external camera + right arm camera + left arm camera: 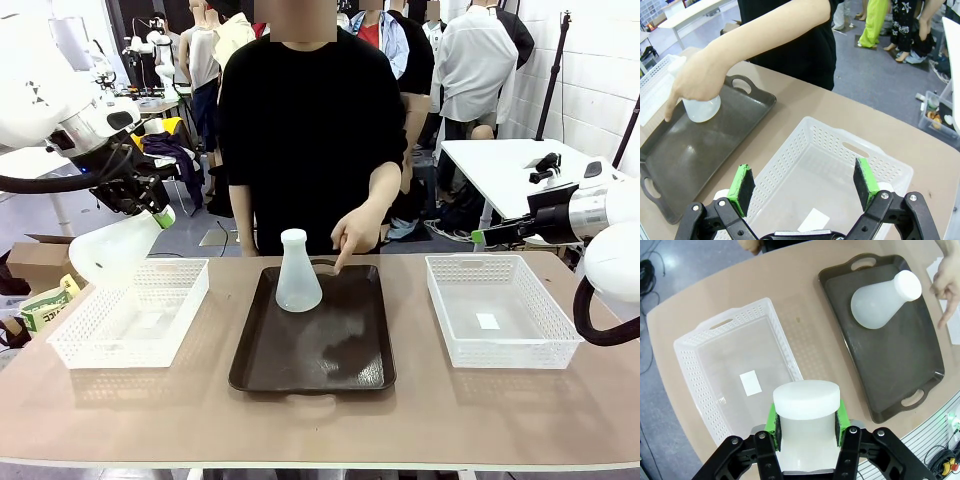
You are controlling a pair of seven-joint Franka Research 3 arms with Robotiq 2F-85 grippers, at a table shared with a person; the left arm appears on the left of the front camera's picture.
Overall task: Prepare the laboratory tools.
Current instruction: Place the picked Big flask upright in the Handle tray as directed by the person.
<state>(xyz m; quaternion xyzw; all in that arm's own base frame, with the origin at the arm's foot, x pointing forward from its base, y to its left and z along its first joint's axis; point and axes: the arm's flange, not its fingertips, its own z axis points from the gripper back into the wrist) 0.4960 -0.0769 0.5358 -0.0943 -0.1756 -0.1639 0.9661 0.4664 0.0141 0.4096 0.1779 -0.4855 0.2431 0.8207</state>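
Now | left end effector (807,422) clamps frosted conical flask (807,412) neck | right end effector (804,189) agape, empty

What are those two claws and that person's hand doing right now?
Left gripper: jaws shut on a flask by its neck.
Right gripper: jaws open, holding nothing.
Person's hand: pointing at the tray.

Person's hand (355,238) over tray (312,372) – flask (298,272) approach from left clear.

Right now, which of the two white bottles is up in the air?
The flask in the left claw, held by its neck above the left white basket. The other flask stands upright on the dark tray, beside the person's pointing hand.
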